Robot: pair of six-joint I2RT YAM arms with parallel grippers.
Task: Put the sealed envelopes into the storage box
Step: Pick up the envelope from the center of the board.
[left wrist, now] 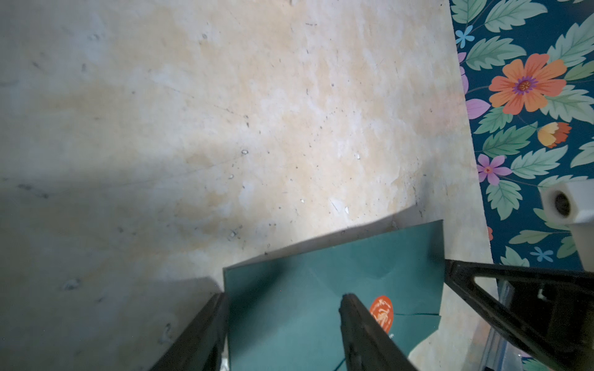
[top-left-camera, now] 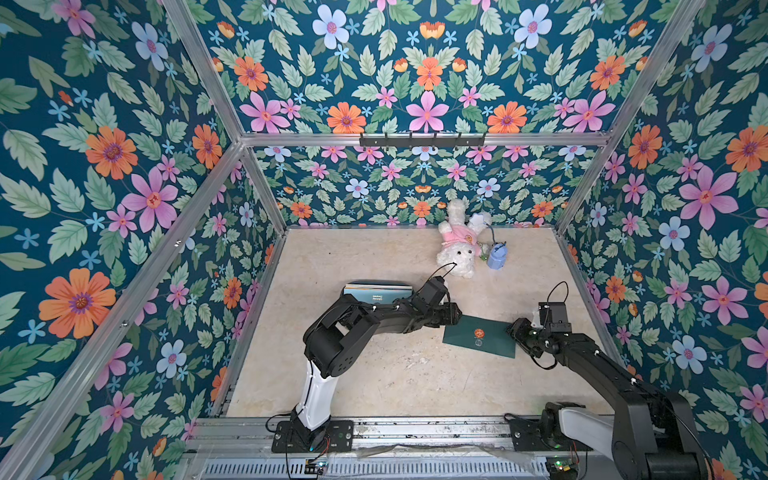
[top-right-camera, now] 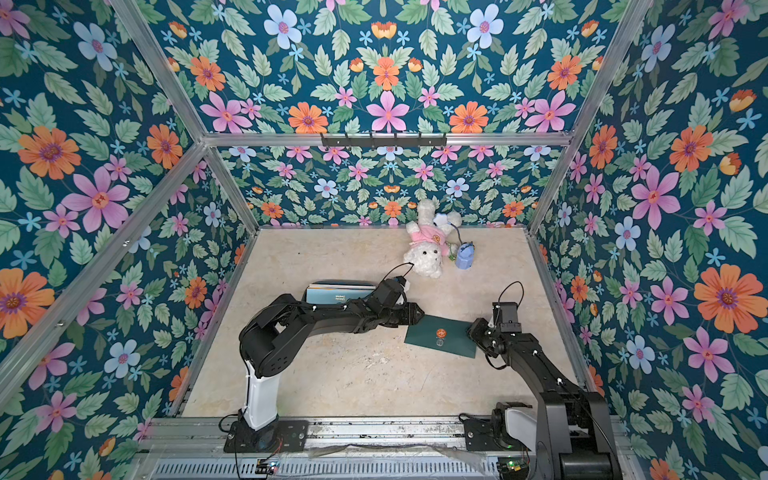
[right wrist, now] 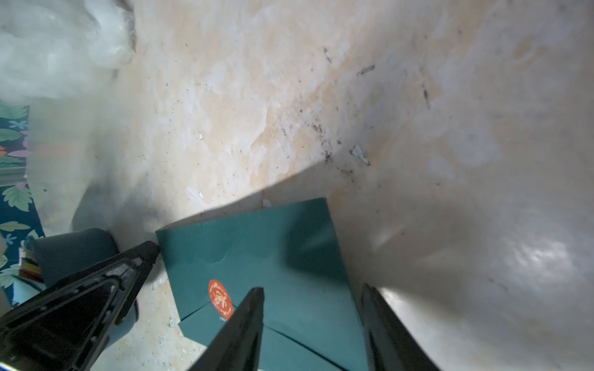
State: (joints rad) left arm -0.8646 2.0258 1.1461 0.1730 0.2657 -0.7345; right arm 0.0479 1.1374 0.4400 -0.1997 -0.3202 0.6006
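the step in hand looks like picking up the one loose envelope [top-left-camera: 480, 343], dark green with a round orange sticker [top-left-camera: 479, 332], lying on the table [top-left-camera: 395, 374] between the arms, well apart from the partly filled box [top-left-camera: 376, 282]. the left claw [left wrist: 284, 297] and right claw [right wrist: 310, 289] straddle opposite ends, parted, seemingly grasping nothing. next, one claw must pinch an edge and carry it boxward

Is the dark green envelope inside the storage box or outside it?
Outside. The dark green envelope is over the bare table, clearly apart from the storage box.
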